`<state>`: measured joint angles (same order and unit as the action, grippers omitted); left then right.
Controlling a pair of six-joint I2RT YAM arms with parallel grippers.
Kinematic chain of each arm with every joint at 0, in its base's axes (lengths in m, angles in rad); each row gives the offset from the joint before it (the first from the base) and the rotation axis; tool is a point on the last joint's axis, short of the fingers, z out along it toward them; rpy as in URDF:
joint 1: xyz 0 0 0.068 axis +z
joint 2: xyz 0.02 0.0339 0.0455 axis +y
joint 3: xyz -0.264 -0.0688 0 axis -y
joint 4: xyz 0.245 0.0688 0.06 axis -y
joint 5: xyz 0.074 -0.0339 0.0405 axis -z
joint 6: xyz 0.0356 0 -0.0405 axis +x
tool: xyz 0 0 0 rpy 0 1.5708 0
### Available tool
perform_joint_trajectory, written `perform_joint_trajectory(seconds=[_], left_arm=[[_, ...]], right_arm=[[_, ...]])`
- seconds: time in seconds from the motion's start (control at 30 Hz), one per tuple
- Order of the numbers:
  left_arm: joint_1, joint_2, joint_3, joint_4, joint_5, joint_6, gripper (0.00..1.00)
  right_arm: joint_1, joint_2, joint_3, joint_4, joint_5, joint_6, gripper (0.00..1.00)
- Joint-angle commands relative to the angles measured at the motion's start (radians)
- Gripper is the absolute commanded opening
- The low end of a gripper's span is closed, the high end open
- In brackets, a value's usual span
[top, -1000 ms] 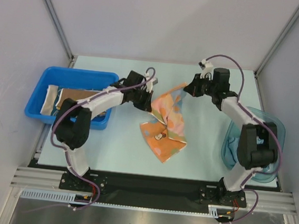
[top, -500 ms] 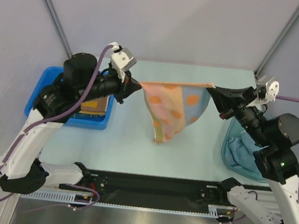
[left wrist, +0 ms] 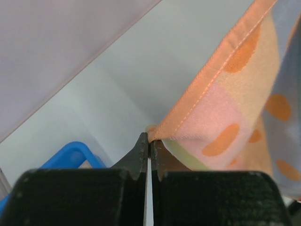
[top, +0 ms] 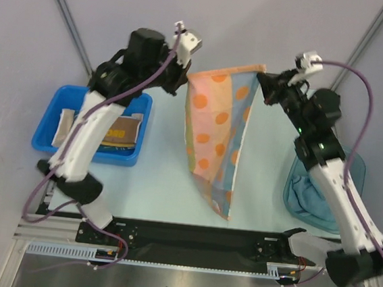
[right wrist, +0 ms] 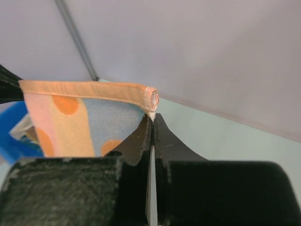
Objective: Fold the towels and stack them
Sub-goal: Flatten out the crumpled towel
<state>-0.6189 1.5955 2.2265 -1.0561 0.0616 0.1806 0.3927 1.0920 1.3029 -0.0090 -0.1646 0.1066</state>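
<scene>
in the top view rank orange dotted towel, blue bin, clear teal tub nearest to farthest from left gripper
1. orange dotted towel, pinched in the left gripper
2. blue bin, at the left
3. clear teal tub, far right

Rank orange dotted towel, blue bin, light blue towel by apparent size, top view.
Largest, about alike so unranked: orange dotted towel, hanging nearer the camera, and blue bin. Smallest: light blue towel, partly hidden.
</scene>
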Motion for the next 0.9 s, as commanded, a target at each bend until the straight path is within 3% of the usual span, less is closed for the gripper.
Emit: perform_joint_trajectory(seconds=[0.0,0.1,0.23,0.33,0.5,0.63,0.67,0.87], left_arm=[[0.1,0.236,0.129,0.001,-0.036,0.089,0.0],[0.131,0.425,0.244,0.077,-0.098,0.166,0.0],[0.149,0.532,0.168,0.452,-0.163,0.209,0.0],[0.166,0.615,0.147,0.62,-0.155,0.181,0.0],[0.17,0.678,0.137,0.731,-0.204,0.188,0.0],[0.15,0.58,0.059,0.67,-0.236,0.184,0.01],[0.143,0.482,0.021,0.657,-0.23,0.187,0.0],[-0.007,0.056,-0.414,0.651,-0.333,0.298,0.0]], right_arm=[[-0.123,0.258,0.035,0.186,-0.071,0.015,0.0],[-0.184,0.414,0.119,0.269,-0.13,0.019,0.0],[-0.247,0.679,0.194,0.392,-0.199,0.039,0.0],[-0.265,0.785,0.245,0.443,-0.228,0.045,0.0],[-0.272,0.826,0.236,0.52,-0.236,0.045,0.0],[-0.262,0.737,0.231,0.41,-0.254,0.042,0.0],[-0.253,0.699,0.217,0.38,-0.247,0.03,0.0],[-0.167,0.206,-0.023,0.109,-0.17,-0.03,0.0]])
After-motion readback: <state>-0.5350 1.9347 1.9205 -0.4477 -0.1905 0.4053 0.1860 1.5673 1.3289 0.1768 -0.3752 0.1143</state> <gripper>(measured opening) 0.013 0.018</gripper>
